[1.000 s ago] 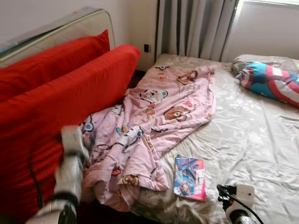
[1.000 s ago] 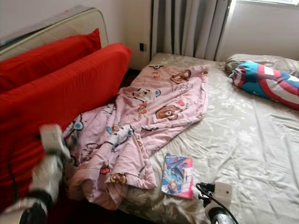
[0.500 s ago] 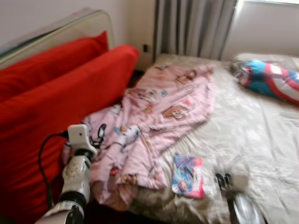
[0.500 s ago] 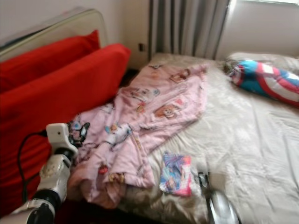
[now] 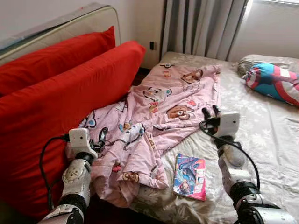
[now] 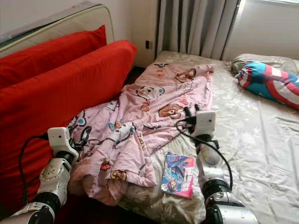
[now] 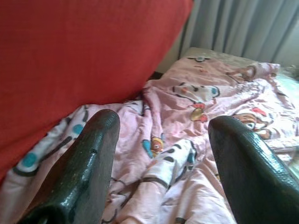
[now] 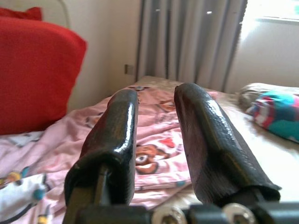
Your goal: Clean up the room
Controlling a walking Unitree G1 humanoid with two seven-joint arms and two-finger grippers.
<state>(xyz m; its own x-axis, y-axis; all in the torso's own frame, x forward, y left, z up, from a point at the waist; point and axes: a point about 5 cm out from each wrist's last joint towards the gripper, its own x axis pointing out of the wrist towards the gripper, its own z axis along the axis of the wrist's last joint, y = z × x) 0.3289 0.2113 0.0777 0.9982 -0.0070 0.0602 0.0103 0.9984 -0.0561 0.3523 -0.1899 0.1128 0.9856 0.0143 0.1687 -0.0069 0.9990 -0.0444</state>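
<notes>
Red cushions (image 5: 70, 88) propped along bed's left edge. Left gripper (image 5: 99, 138), fingers spread wide, poised over pink blanket (image 5: 154, 121) rumpled at that edge, presumably to grab and straighten. Book (image 5: 189, 176) flat near front edge. Right gripper (image 5: 209, 113), fingers narrowly apart, empty, raised above blanket's right hem. Striped pillow (image 5: 273, 81) far right corner.

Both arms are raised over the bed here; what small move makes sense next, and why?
Probably lower the open left pincer onto the crumpled pink cartoon-print blanket and close. It hovers right at the blanket's bunched edge beside the red cushion, while the right pincer sits above the blanket's far edge.
</notes>
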